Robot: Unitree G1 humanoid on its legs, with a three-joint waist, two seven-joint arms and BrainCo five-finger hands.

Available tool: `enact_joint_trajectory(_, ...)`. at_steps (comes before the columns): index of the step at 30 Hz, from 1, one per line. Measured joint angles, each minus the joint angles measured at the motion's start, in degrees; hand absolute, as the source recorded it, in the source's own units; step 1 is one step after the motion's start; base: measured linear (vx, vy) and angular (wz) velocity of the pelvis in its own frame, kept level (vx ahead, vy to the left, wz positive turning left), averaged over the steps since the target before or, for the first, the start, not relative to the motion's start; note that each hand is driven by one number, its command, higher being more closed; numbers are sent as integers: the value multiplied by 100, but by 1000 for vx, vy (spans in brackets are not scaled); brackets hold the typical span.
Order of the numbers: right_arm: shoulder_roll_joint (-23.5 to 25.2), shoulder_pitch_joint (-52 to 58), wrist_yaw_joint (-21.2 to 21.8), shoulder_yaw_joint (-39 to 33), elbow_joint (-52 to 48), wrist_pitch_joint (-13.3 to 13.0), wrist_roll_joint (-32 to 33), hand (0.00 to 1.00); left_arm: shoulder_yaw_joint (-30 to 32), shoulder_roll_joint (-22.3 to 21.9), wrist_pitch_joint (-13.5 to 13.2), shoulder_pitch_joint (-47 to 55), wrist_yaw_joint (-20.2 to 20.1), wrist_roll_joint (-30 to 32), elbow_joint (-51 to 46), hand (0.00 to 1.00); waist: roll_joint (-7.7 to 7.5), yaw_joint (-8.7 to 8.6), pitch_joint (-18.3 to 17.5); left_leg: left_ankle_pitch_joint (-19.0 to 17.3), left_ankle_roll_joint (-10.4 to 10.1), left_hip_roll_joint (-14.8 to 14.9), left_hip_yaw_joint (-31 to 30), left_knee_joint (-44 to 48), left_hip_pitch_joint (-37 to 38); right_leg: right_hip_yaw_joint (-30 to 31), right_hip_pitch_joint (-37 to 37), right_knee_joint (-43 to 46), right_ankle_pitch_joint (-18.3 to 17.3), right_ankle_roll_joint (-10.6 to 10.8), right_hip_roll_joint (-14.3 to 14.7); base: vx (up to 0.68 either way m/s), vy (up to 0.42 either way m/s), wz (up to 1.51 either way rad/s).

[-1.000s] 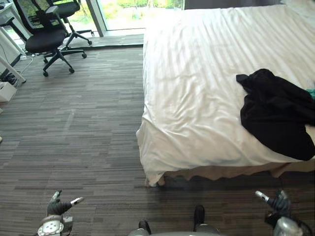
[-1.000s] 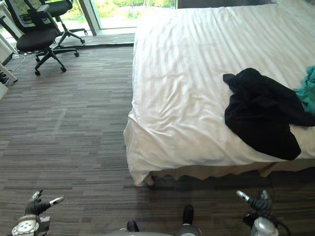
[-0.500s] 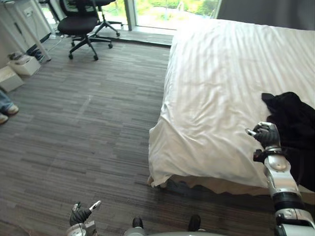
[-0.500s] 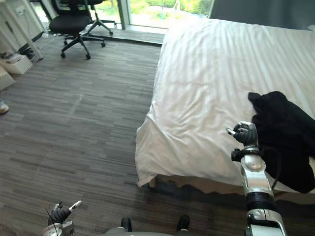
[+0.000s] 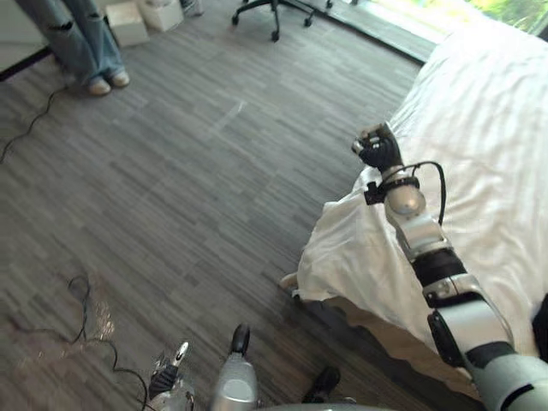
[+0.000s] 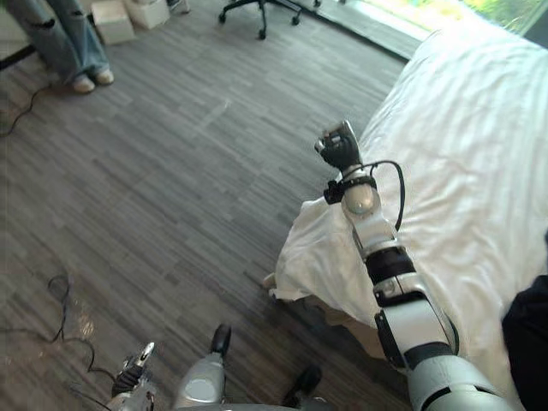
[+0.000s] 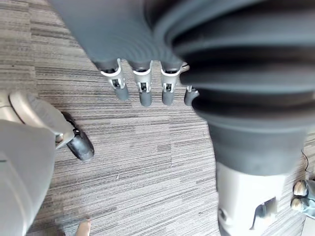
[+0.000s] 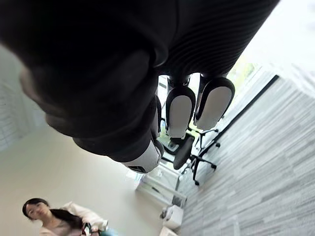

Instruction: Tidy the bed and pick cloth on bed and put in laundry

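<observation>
Apparently seeking the cloth (image 6: 533, 324), the empty curled right hand (image 5: 378, 151) is hovering over the bed (image 5: 488, 120), left hand (image 7: 141, 89) dangling open.

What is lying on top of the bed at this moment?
A white sheet covers it, and a black cloth lies on it, cut off by the frame. The right hand hides part of the sheet.

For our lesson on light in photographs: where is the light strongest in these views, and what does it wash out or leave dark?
Left eye view: daylight from the upper right washes out the far end of the bed; the floor is evenly lit. Right wrist view: the bright window behind leaves the right hand dark. Left wrist view: even light on the left hand.
</observation>
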Motion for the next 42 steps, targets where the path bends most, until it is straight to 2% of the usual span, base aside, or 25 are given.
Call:
enact_joint_trajectory(1, 15, -86, -61, -2, 37, 0, 14, 100, -56, 5, -1, -18, -14, -54, -4, 0, 34, 89, 125, 23, -8, 4, -6, 0, -44, 2, -76, 106, -30, -16, -24, -50, 16, 14)
enact_joint_trajectory(3, 5, -326, -98, -15, 240, -10, 57, 100, -189, 0, -2, -61, -108, -237, -103, 0, 159, 93, 329, 134, 21, 1, -125, 1, -251, -88, -303, 356, -118, -24, -115, -67, 4, 23)
enact_joint_trajectory(5, -60, -757, -196, -130, 658, -4, 166, 100, -359, 41, -23, -202, -123, -333, -354, 0, 356, 92, 663, 283, 21, -1, -222, 1, -537, -135, -685, 776, -241, -57, -245, -104, -11, 21)
enact_joint_trajectory(7, -171, -919, -289, -242, 882, 0, 170, 100, -454, 76, -49, -264, -199, -383, -484, 0, 511, 104, 832, 347, -3, -23, -263, 1, -785, -140, -1008, 1054, -299, -82, -343, -108, 0, 11)
enact_joint_trajectory(10, -511, -957, -475, -414, 1162, 10, 255, 100, -712, 115, -71, -388, -252, -448, -564, 0, 767, 109, 969, 492, 43, -94, -278, 1, -1277, -106, -1631, 1440, -381, -90, -535, -86, -29, 4)
enact_joint_trajectory(13, -805, -926, -549, -646, 1648, 20, 448, 100, -922, 131, -184, -653, -340, -493, -588, 0, 943, 99, 1060, 611, 64, -111, -182, 0, -1724, 50, -2244, 1652, -385, -114, -620, -67, -55, -18)
enact_joint_trajectory(15, -770, -748, -571, -772, 1773, 4, 470, 100, -1066, 159, -186, -1111, -291, -492, -362, 0, 1050, 82, 1113, 644, 65, -101, -79, 0, -1858, 177, -2474, 1701, -348, -163, -623, -68, -73, -32)
enact_joint_trajectory(16, -511, -739, -561, -780, 1708, -108, 427, 100, -1165, 167, -190, -1480, -201, -492, -210, 0, 1087, 53, 1131, 675, 91, -98, -6, -1, -1904, 263, -2597, 1749, -347, -167, -635, -38, -57, -24)
enact_joint_trajectory(19, 16, -648, -552, -901, 1916, -77, 428, 100, -1254, 167, -258, -1903, -230, -482, -208, 0, 1089, -100, 1130, 672, 88, -90, 57, -1, -1919, 341, -2671, 1766, -353, -177, -635, -28, -79, -14)
enact_joint_trajectory(21, 301, -333, -553, -1019, 1883, -78, 429, 100, -1240, 168, -250, -2006, -221, -482, -158, 0, 1088, -142, 1130, 670, 88, -93, 61, 0, -1914, 341, -2664, 1760, -356, -181, -636, 7, -75, 2)
enact_joint_trajectory(23, 755, 284, -535, -929, 1605, -99, 418, 100, -1176, 170, -219, -2033, -181, -481, -51, 0, 1072, -255, 1137, 661, 77, -98, 95, -2, -1821, 344, -2560, 1719, -355, -179, -633, 24, -67, -1)
enact_joint_trajectory(25, 1348, 1131, -413, -585, 1356, -35, 422, 100, -1091, 156, -166, -2065, -52, -463, 99, 0, 966, -444, 1169, 584, 13, -95, 213, -3, -1461, 397, -2216, 1629, -358, -174, -629, 21, -64, -13)
enact_joint_trajectory(27, 1551, 1708, -252, -279, 1395, 110, 375, 100, -1105, 133, -167, -2087, 29, -319, 94, 0, 886, -509, 1153, 507, -6, -80, 296, -3, -1228, 471, -2017, 1582, -391, -127, -625, -9, -46, -19)
enact_joint_trajectory(28, 1733, 2293, -133, 63, 1422, 224, 369, 100, -1133, 97, -168, -2095, 63, -209, 95, 0, 809, -605, 1113, 433, -33, -74, 345, -4, -1045, 511, -1864, 1547, -414, -112, -616, -25, -50, -19)
enact_joint_trajectory(30, 1815, 2780, 60, 353, 1453, 342, 369, 100, -1291, 103, -160, -2112, 153, -27, 127, 0, 717, -782, 1060, 337, -42, -55, 384, -6, -876, 521, -1683, 1443, -429, -99, -577, -32, -46, -17)
enact_joint_trajectory(31, 1833, 2855, 83, 443, 1471, 407, 369, 100, -1319, 94, -153, -2120, 165, 30, 137, 0, 675, -811, 1028, 327, -43, -39, 416, -6, -827, 531, -1623, 1389, -417, -82, -548, -40, -45, -17)
enact_joint_trajectory(32, 1865, 2896, 124, 566, 1442, 436, 370, 100, -1360, 90, -144, -2123, 173, 48, 165, 0, 569, -877, 926, 312, -54, 7, 437, -7, -724, 521, -1478, 1255, -387, -62, -473, -35, -50, -13)
enact_joint_trajectory(34, 1861, 2840, 185, 629, 982, 433, 389, 100, -1481, 108, -127, -2119, 216, 137, 275, 0, 463, -860, 674, 298, -73, 77, 432, -6, -638, 497, -1342, 1123, -355, -80, -370, -21, -65, -5)
enact_joint_trajectory(36, 1886, 2584, 187, 670, 585, 415, 542, 100, -1509, 108, -99, -2109, 318, 134, 360, 0, 405, -858, 516, 271, -108, 118, 448, -7, -523, 498, -1210, 1053, -340, -100, -312, 0, -67, -6)
enact_joint_trajectory(38, 1923, 2217, 179, 649, 91, 307, 895, 100, -1529, 99, -36, -2056, 411, 132, 411, 0, 389, -852, 192, 250, -134, 162, 506, -7, -494, 531, -1162, 918, -277, -133, -239, 10, -62, -14)
enact_joint_trajectory(42, 2070, 1195, 110, -149, -427, -48, 1441, 100, -1523, 87, -10, -1973, 438, 134, 556, 0, 400, -706, -237, 227, -162, 234, 650, -6, -321, 632, -953, 576, -132, -130, -87, 41, -53, -17)
